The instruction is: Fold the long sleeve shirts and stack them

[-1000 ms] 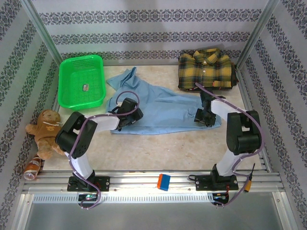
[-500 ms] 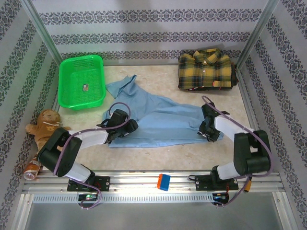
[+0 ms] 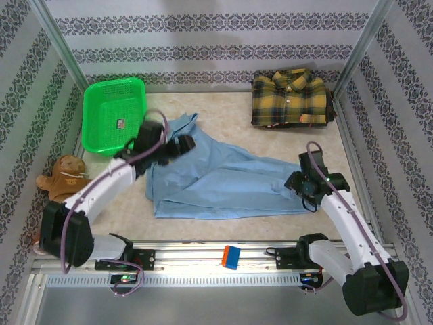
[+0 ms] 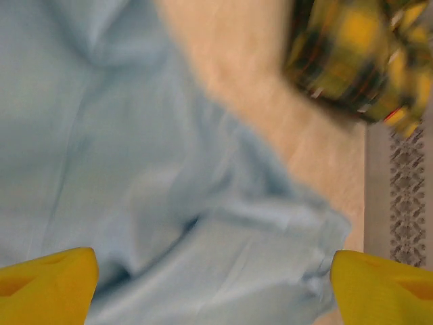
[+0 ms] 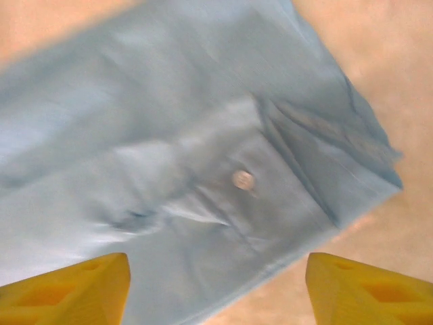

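Light blue shirt [image 3: 216, 179] lies spread flat on the middle of the table [image 3: 230, 112]. Its long axis runs left to right, with the body at the left and one sleeve reaching out to the right. Plaid shirt [image 3: 291, 98] sits folded in the far right corner, well apart from the blue one. Left hand [image 3: 181, 143] is over the far left part of the blue shirt. In the left wrist view its fingers [image 4: 47, 284] stand wide apart with blue cloth below and nothing between them. Right hand [image 3: 304, 184] is at the sleeve's right end. There its fingers [image 5: 67, 288] are also spread wide, above the cuff [image 5: 284, 183] and its button [image 5: 242, 179], and hold nothing. The left wrist view is blurred, but those fingertips are well above the cloth. Judgement: the hands sit at opposite ends of the long axis with cloth straight below each, so a downward pinch at either end would start a fold. The right arm is the nearer to the plaid shirt. Green basket [image 3: 91, 101] at the far left is empty, with a small label on it.
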You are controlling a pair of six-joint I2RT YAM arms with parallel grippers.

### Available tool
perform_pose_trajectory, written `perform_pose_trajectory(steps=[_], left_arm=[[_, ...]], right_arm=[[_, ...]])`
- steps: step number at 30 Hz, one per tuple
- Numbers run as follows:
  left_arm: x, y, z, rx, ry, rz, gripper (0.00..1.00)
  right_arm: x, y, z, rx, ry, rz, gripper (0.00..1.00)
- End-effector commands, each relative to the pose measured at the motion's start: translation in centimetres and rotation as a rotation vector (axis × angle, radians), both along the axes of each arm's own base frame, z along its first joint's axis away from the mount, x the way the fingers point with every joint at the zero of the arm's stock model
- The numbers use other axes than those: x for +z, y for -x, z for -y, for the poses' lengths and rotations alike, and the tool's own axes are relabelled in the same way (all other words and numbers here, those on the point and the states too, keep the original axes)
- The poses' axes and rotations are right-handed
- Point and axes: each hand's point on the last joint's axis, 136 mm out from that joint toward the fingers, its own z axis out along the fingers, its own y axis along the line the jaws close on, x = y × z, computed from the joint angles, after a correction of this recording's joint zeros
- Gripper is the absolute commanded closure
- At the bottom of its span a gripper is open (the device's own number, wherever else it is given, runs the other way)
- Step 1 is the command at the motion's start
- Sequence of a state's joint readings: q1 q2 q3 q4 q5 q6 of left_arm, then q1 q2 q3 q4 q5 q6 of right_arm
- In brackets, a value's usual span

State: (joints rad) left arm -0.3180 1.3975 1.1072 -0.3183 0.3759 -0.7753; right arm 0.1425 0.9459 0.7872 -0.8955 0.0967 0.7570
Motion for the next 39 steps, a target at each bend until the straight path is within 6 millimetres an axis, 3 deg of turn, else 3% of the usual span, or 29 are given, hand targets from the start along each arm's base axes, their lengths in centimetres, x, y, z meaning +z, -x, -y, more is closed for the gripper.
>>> perform_pose_trajectory(steps=[1,5,10,15,21,24,26,29,33,35,39], left_arm=[[-1.3,-2.0,-0.8,-0.136,-0.184,-0.077,0.11],[-3.3,-7.5,-1.0,-0.189,-0.325,-0.137,0.14],[-6.4,-13.1,-0.3,-0.212,-0.418,-0.162,0.21],[-10.1,-15.6,-0.8,-0.218,-0.567,-0.225,0.23],[-12.6,-18.4,-0.2,-0.233,-0.676,-0.193,0.23],[-14.2,-19.2,-0.7,-0.22,-0.71,-0.198,0.3],[-14.5,-19.7,-0.9,-0.213,-0.713,-0.184,0.44],[-13.9,-21.0,1.0,-0.236,-0.606,-0.114,0.63],[-11.2,-22.5,2.6,-0.24,-0.527,-0.008,0.89],[-8.2,-23.5,3.4,-0.216,-0.486,0.093,0.92],[0.1,-25.1,4.5,-0.148,-0.377,0.398,0.93]], right_arm=[[3.1,-2.9,-2.3,0.174,-0.026,0.079,0.26],[4.3,-6.8,-5.3,0.341,-0.072,0.087,0.25],[2.9,-10.1,-8.2,0.498,-0.109,0.027,0.25],[-0.1,-11.7,-10.0,0.57,-0.152,-0.02,0.25],[-2.7,-12.3,-10.6,0.612,-0.17,-0.097,0.27],[-3.8,-12.5,-10.1,0.578,-0.172,-0.143,0.28],[-4.3,-12.5,-10.2,0.569,-0.178,-0.153,0.28],[-5.9,-12.1,-9.7,0.561,-0.16,-0.196,0.28],[-7.8,-12.0,-9.3,0.535,-0.165,-0.237,0.3],[-8.4,-12.0,-9.0,0.521,-0.158,-0.243,0.3],[-9.7,-11.7,-8.3,0.498,-0.156,-0.269,0.31]])
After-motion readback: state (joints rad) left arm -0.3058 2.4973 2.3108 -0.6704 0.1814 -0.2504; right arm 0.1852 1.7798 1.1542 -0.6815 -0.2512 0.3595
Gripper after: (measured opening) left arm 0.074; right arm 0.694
